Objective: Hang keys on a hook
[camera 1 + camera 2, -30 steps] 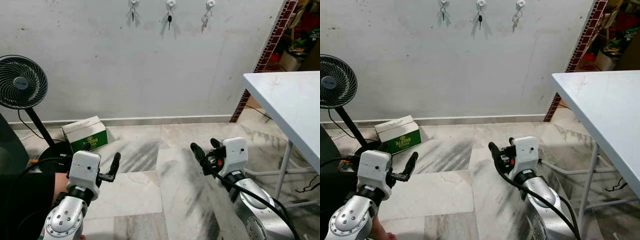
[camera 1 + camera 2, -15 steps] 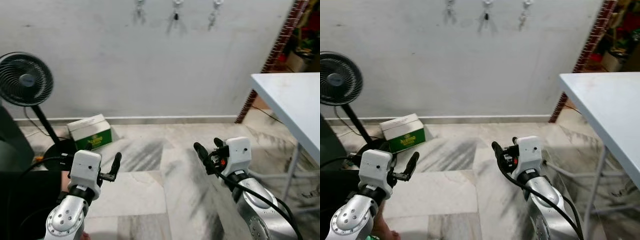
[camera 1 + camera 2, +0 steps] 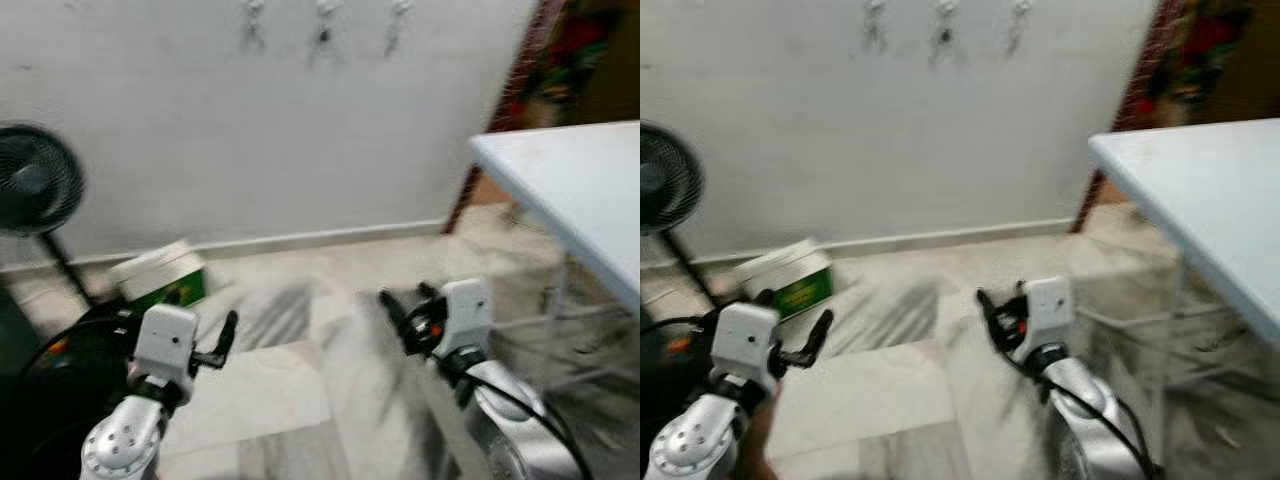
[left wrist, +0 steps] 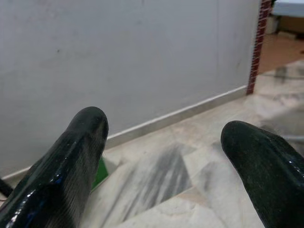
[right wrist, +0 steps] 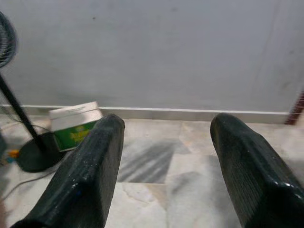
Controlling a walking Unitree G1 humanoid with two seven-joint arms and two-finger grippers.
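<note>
Head views blurred. Nearest, low in view, left gripper (image 3: 228,335) held out over the floor, nothing in it; in the left wrist view its two black fingers (image 4: 71,156) stand wide apart with bare floor between them. Right gripper (image 3: 395,305) likewise raised over the floor, empty; right wrist view shows its fingers (image 5: 90,166) spread, gap between them clear through to the wall. Both arms silver with white wrist housings, roughly level with each other, well apart. Grey-veined marble floor (image 3: 300,390) under both. Past the left gripper, a green and white cardboard box (image 3: 160,275) sits on the floor near the wall base; it also shows in the right wrist view (image 5: 73,123). Beside it on the robot's left, a black standing fan (image 3: 35,190) with round base on the floor. On the robot's right, a white table (image 3: 570,190) with thin metal legs, its near corner pointing toward the wall. Behind the table a brick-edged wall end (image 3: 495,110), cluttered space beyond, too blurred to read. Farthest: plain white wall (image 3: 250,130) with skirting along its foot. High on it, three hooks in a row, with keys (image 3: 323,28) hanging from them, small and smeared by blur; cannot tell how many keys on each.
</note>
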